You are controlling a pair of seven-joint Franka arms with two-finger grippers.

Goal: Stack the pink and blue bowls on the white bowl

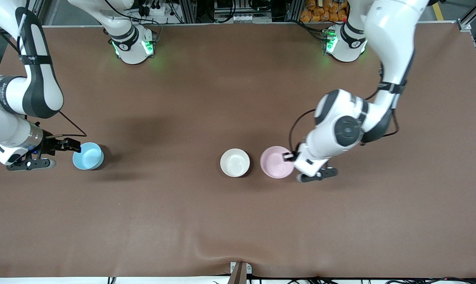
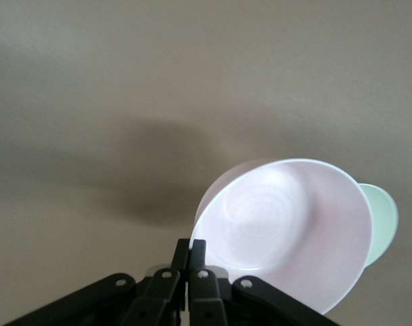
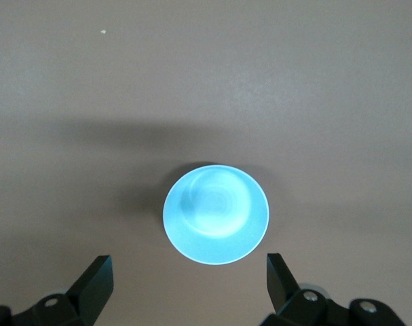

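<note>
Front view, right arm's end of the worktop [image 1: 238,221] first: right claw [image 1: 62,154] hovers well above the surface just beside the blue bowl [image 1: 88,156], on the side toward that end of the worktop. Fingers [image 3: 96,282] spread wide apart, nothing between them. In the right wrist view the blue bowl [image 3: 216,212] stands upright on the brown surface w/ the two finger tips either side of it but not touching; bowl looks empty.

Mid worktop: white bowl [image 1: 235,162], upright, empty, resting on the surface, well apart from the blue one.

Just beside it, toward the left arm's end: pink bowl [image 1: 276,162], rims near but a thin gap shows btwn them. Left claw [image 1: 291,156] is at the pink bowl's rim on the side away from the white bowl, fingers [image 2: 190,261] pinched together on that rim. Left wrist view: pink bowl [image 2: 287,231] appears tilted, its inside facing the cam, w/ a sliver of the white bowl [image 2: 384,221] peeking out past its edge. The pink bowl is off the surface.
</note>
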